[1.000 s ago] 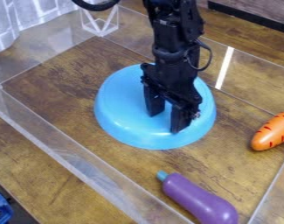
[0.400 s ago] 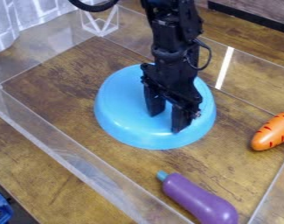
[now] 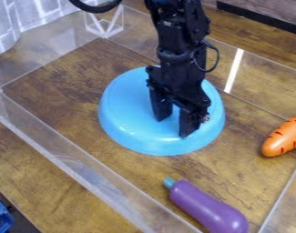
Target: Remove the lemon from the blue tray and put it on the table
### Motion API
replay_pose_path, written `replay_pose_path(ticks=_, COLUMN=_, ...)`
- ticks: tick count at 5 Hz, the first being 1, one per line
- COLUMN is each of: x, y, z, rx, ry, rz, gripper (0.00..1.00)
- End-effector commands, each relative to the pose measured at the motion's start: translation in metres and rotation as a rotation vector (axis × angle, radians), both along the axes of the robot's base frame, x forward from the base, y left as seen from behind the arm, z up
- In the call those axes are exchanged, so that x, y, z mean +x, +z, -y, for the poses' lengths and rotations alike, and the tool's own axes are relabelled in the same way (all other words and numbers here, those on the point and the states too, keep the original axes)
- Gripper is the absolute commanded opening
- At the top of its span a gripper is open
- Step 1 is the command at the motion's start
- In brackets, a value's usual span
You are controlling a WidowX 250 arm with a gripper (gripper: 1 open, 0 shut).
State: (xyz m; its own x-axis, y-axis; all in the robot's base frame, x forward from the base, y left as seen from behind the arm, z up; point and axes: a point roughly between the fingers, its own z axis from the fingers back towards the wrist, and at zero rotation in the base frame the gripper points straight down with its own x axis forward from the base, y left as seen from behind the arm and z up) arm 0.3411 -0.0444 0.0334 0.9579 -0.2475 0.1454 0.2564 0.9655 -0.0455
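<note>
Camera view: we have our fingers (image 3: 178, 123) down over the blue tray (image 3: 126, 118), slightly parted, grip unclear, the lemon hidden behind them, so lifting it onto the bench (image 3: 77, 82) seems still ahead.

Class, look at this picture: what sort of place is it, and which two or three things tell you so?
Probably a robot test bench, not a kitchen. A robot arm's pincer is down over a blue tray on a wooden table fenced by clear plastic walls, with a toy carrot and toy eggplant nearby.
</note>
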Motion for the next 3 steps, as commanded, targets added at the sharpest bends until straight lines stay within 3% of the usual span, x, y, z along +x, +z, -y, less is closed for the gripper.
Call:
replay_pose_path(ticks=1, x=-0.0088, y=-0.0213, z=-0.0082, rx=0.019, ry=-0.025, rz=-0.075, gripper=1.0)
replay_pose_path(ticks=3, x=-0.0017, y=-0.0208, z=-0.0153, rx=0.037, ry=-0.041, rz=-0.077, gripper=1.0)
